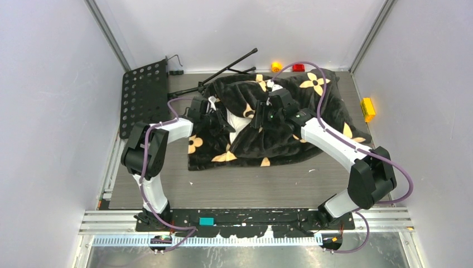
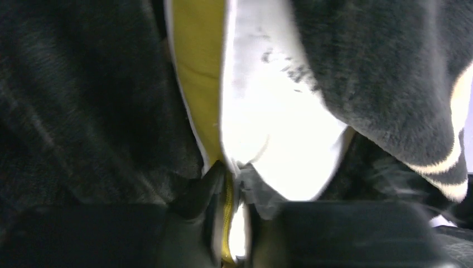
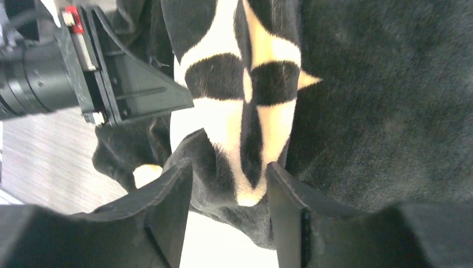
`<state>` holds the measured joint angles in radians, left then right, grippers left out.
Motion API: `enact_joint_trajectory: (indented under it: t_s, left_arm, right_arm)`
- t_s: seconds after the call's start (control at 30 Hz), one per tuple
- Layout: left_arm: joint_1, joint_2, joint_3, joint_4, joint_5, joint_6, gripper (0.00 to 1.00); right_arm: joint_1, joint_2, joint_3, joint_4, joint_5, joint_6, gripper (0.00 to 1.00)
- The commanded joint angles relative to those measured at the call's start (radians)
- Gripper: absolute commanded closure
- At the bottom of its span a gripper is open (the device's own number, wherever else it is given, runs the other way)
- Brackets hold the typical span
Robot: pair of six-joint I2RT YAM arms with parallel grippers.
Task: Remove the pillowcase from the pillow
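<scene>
Both arms meet on the pillowcase (image 1: pixel 290 139), far middle of the table (image 1: pixel 251 187).

Only the left wrist view shows the left fingers (image 2: pixel 189 234) pressed together on the yellowish edge of the pillow (image 2: pixel 268 128). From above, the pillow is just a small white patch inside the case. The right wrist view shows the right fingers (image 3: pixel 170 212) open around a thick flowered fold (the other arm is just beside). The case's near edge is well apart from the arm bases. A perforated plate (image 1: pixel 144 97) lies left and a yellow block (image 1: pixel 367 109) right.
</scene>
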<state>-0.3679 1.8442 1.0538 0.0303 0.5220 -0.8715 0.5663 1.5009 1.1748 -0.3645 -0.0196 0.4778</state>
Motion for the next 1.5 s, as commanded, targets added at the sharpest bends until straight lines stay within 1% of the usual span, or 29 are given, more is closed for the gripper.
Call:
enact_joint_trajectory:
  t_s: [0.0, 0.03, 0.17, 0.23, 0.27, 0.33, 0.47, 0.57, 0.63, 0.7, 0.73, 0.77, 0.93, 1.1, 1.23, 1.3, 1.37, 1.4, 1.47]
  left_arm:
    - [-0.024, -0.022, 0.063, 0.054, -0.008, 0.016, 0.93]
    - [-0.026, -0.038, 0.062, 0.05, -0.023, 0.027, 0.99]
    - [-0.027, -0.101, 0.062, 0.036, -0.037, 0.048, 1.0]
    - [-0.026, -0.122, 0.066, 0.022, -0.028, 0.052, 1.0]
    - [-0.026, -0.13, 0.067, 0.017, -0.021, 0.052, 1.0]
    - [-0.026, -0.147, 0.067, 0.013, -0.009, 0.047, 1.0]
    - [-0.027, -0.189, 0.073, -0.004, 0.005, 0.047, 1.0]
    - [-0.016, -0.222, 0.101, -0.078, 0.009, 0.074, 1.0]
    - [-0.002, -0.247, 0.114, -0.121, 0.018, 0.088, 1.0]
    - [0.014, -0.282, 0.11, -0.154, 0.019, 0.102, 1.0]
    - [0.023, -0.299, 0.102, -0.169, 0.019, 0.107, 1.0]
    - [0.032, -0.317, 0.094, -0.185, 0.019, 0.115, 1.0]
    - [0.091, -0.407, 0.047, -0.253, 0.027, 0.138, 1.0]
    - [0.159, -0.485, -0.004, -0.291, 0.027, 0.147, 1.0]
    - [0.164, -0.542, -0.038, -0.327, 0.023, 0.165, 1.0]
    - [0.167, -0.565, -0.046, -0.365, 0.017, 0.185, 1.0]
    - [0.168, -0.585, -0.056, -0.395, 0.013, 0.193, 1.0]
    - [0.167, -0.596, -0.064, -0.397, 0.017, 0.189, 1.0]
    - [0.162, -0.61, -0.102, -0.364, 0.048, 0.161, 1.0]
  right_arm:
    - [0.005, -0.01, -0.032, 0.027, -0.081, 0.028, 0.38]
    - [0.016, -0.018, -0.041, 0.022, -0.075, 0.028, 0.35]
    - [0.086, -0.056, -0.079, 0.003, 0.004, 0.003, 0.29]
    - [0.109, -0.066, -0.098, 0.007, 0.016, 0.002, 0.29]
    - [0.114, -0.067, -0.105, 0.01, 0.046, 0.006, 0.29]
    - [0.115, -0.062, -0.118, 0.019, 0.051, 0.011, 0.33]
    - [0.116, -0.047, -0.136, 0.03, 0.047, 0.01, 0.51]
    - [0.115, -0.061, -0.157, 0.018, 0.11, 0.009, 0.73]
    - [0.107, -0.079, -0.178, 0.009, 0.17, 0.014, 0.82]
    - [0.08, -0.1, -0.199, 0.007, 0.209, 0.022, 0.94]
    - [0.057, -0.11, -0.209, 0.007, 0.214, 0.028, 0.99]
    - [0.03, -0.118, -0.219, 0.006, 0.211, 0.036, 1.0]
    - [-0.099, -0.145, -0.246, -0.017, 0.2, 0.019, 1.0]
    - [-0.152, -0.132, -0.233, -0.088, 0.301, -0.012, 1.0]
    - [-0.224, -0.105, -0.207, -0.15, 0.39, 0.036, 1.0]
    - [-0.235, -0.123, -0.209, -0.149, 0.429, 0.044, 1.0]
    - [-0.236, -0.157, -0.21, -0.135, 0.411, 0.026, 0.99]
    - [-0.236, -0.18, -0.21, -0.121, 0.364, 0.0, 0.96]
    - [-0.235, -0.223, -0.214, -0.075, 0.212, -0.062, 0.79]
